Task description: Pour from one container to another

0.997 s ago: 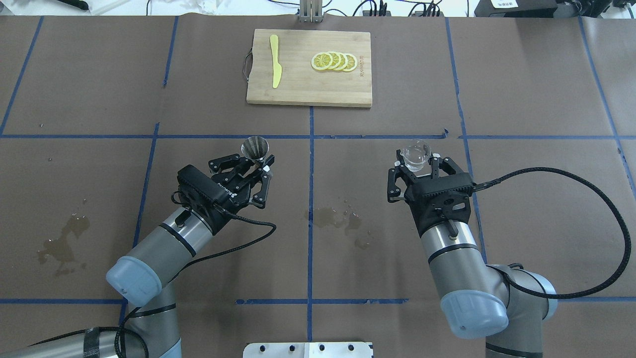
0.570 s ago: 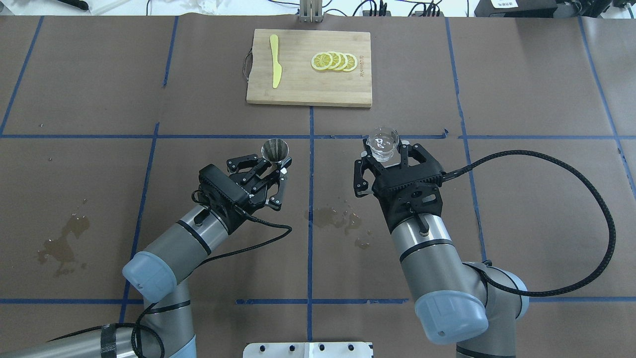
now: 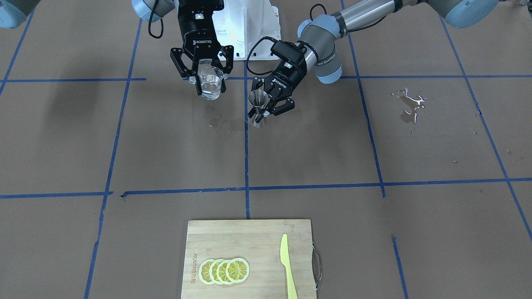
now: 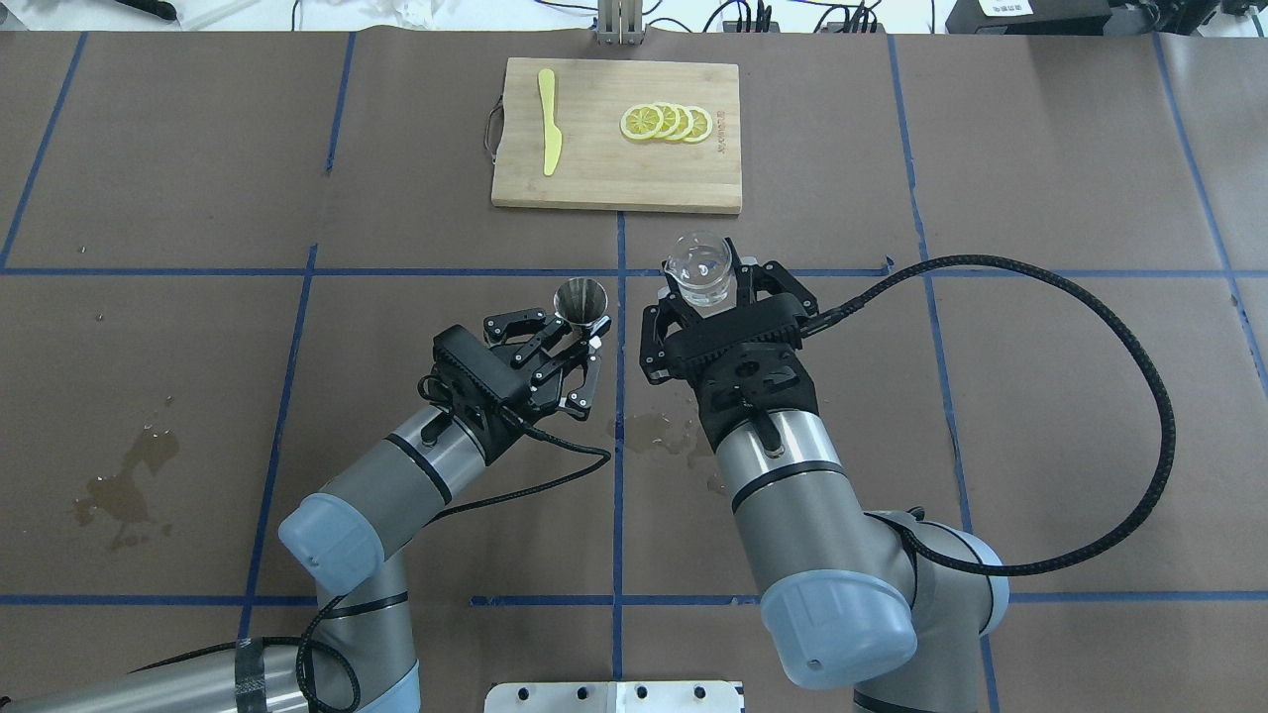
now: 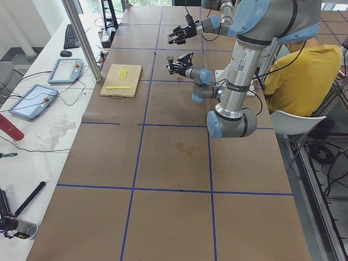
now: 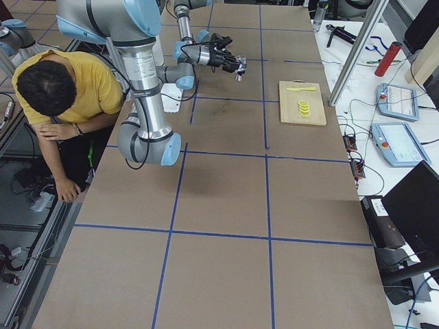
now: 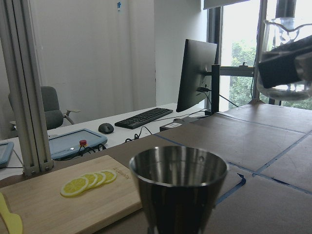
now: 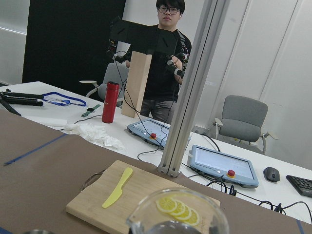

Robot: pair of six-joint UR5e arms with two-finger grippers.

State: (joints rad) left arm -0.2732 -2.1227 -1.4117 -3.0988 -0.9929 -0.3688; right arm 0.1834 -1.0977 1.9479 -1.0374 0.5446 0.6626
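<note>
Left end effector: the left end effector (image 4: 586,335) is closed narrow on the waist of the steel jigger (image 4: 581,298), fingers pinching it from both sides.
Jigger: upright with one cone's open mouth facing up, held clear of the table (image 4: 1040,168), just left of the central blue tape line in the overhead view.
Right end effector: the right end effector (image 4: 711,299) clamps the glass cup (image 4: 698,267) between its fingers, which stand about a cup's width apart.
Glass cup: upright, with clear liquid inside and a small pour lip on its rim; it is near the jigger's right but apart from it, and in the left wrist view it sits higher than the jigger's rim.
Wet patches: one dark stain (image 4: 664,431) lies on the table below the two arms, another (image 4: 124,485) far to the left.
Cutting board: the wooden board (image 4: 614,168) lies at the far side of the table, carrying a row of overlapping lemon slices (image 4: 666,122) and a yellow knife (image 4: 548,121), well apart from each other.
Person: someone in a yellow shirt (image 5: 312,76) sits behind the robot.
</note>
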